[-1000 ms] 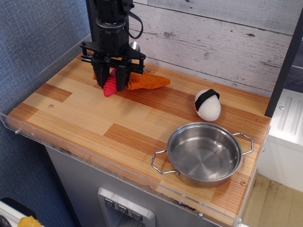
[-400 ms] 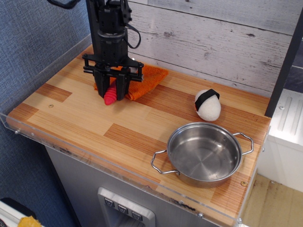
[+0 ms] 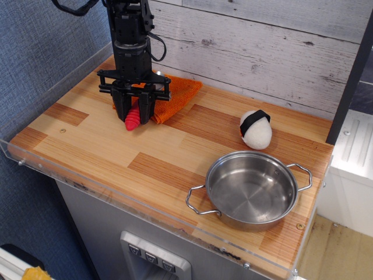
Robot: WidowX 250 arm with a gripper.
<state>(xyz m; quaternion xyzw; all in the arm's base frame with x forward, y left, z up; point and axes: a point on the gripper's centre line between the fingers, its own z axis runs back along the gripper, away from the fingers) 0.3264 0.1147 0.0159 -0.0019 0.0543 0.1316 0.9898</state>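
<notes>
Wood-plank counter (image 3: 116, 149), whitewashed board wall behind. Gripper (image 3: 134, 112) at 10 o'clock, fingers down, straddling a utensil's red handle (image 3: 133, 118) against an orange cloth (image 3: 175, 96); can't tell if clamped. Sushi toy (image 3: 256, 129) at 2 o'clock, pot (image 3: 251, 189) at 4 o'clock.

Four loose things and one hand above a wooden tabletop (image 3: 87, 146).

One black robot hand (image 3: 134, 112); between its fingers, one red ribbed plastic piece (image 3: 133, 118); just behind and beside the hand, one crumpled orange cloth (image 3: 178, 93); well off to the side of the hand, one white plush rice ball with a black band (image 3: 256, 129); and beyond it, nearer the front edge, one round stainless steel pot with two wire handles (image 3: 250, 189).
</notes>
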